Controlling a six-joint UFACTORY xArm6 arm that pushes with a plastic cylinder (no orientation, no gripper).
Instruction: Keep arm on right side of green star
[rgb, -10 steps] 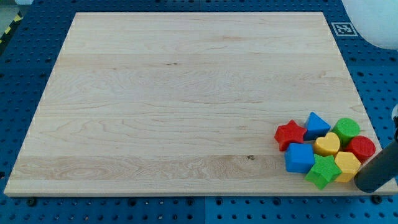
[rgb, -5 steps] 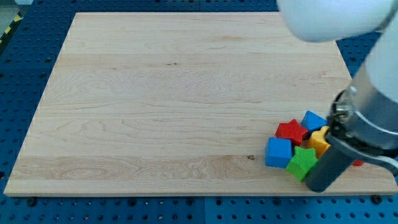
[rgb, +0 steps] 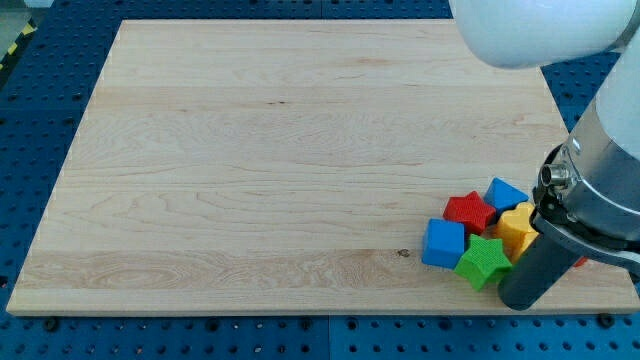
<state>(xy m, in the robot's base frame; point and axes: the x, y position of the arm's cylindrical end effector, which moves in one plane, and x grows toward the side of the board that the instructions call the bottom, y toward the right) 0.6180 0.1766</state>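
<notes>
Camera view shows my tip (rgb: 520, 302) planted low on the bench (rgb: 250, 180), close to the bench's bottom edge and toward the view's right corner. It is a plain dark rod with no gripper on it, so nothing about it opens, closes or grips; it simply stands with its lower end on the wood.

Just to the view's left of my tip, and touching it or nearly so, lies the green star (rgb: 484, 262). That puts my tip on the star's right side as the view has it, a little lower than the star's middle.

Up and slightly left of my tip, right against the rod's side, sits the yellow block (rgb: 517, 228); the rod hides part of it, so I cannot make out its shape. Beyond it, further toward the view's top, is the blue block (rgb: 505, 193), with a peaked top and its right part just clear of the arm. To the upper left of my tip, above the green star, rests the red star (rgb: 468, 212), touching the yellow block's left side. Farthest out to the left of my tip is the blue cube-like block (rgb: 444, 244), pressed against the green star's left side and just under the red star.

A sliver of red (rgb: 577, 263) peeks out on the rod's right side; what it belongs to I cannot tell.

The white and grey arm body (rgb: 600, 170) fills the view's upper right above my tip.
</notes>
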